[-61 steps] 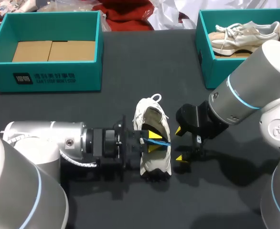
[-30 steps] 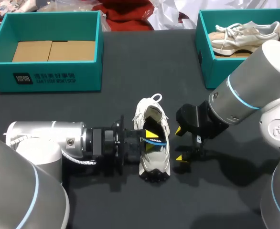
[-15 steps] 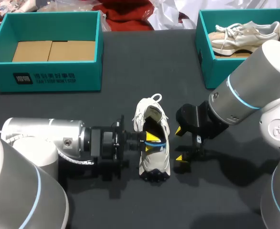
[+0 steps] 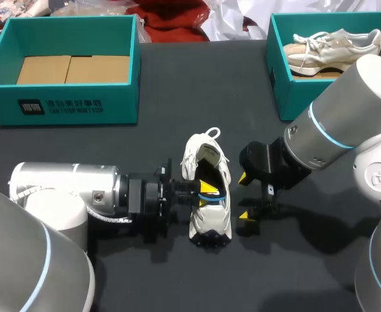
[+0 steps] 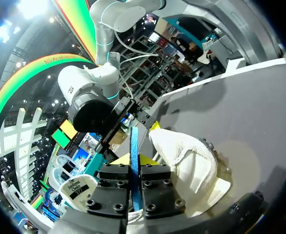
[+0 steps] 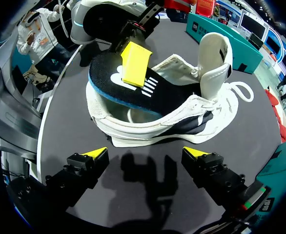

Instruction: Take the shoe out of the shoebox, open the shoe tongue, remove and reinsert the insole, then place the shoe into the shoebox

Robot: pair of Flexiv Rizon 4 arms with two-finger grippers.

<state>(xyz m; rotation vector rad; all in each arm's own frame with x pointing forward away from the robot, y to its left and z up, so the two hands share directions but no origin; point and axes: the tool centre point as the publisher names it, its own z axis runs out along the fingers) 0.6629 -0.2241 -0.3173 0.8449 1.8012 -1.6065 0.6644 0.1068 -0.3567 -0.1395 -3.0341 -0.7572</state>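
Observation:
A white shoe (image 4: 211,218) rests on the black table between my two arms, its opening facing up. Its black insole with a blue edge (image 6: 153,92) sticks partly out of the opening. My left gripper (image 4: 207,194) is shut on that insole; in the left wrist view the blue edge (image 5: 134,141) runs straight between the closed yellow tips (image 5: 134,158), with the shoe (image 5: 192,161) beside them. My right gripper (image 6: 147,155) stands open just beside the shoe (image 6: 182,122), touching nothing. In the head view it is to the shoe's right (image 4: 244,195).
A teal shoebox (image 4: 67,104) with cardboard inside stands at the back left. A second teal shoebox (image 4: 276,78) at the back right holds another pale shoe (image 4: 333,45). Cloth and paper lie along the far table edge.
My left gripper's fingers have closed onto the insole and the left wrist has shifted slightly. The shoe has barely moved, and the right arm has stayed still.

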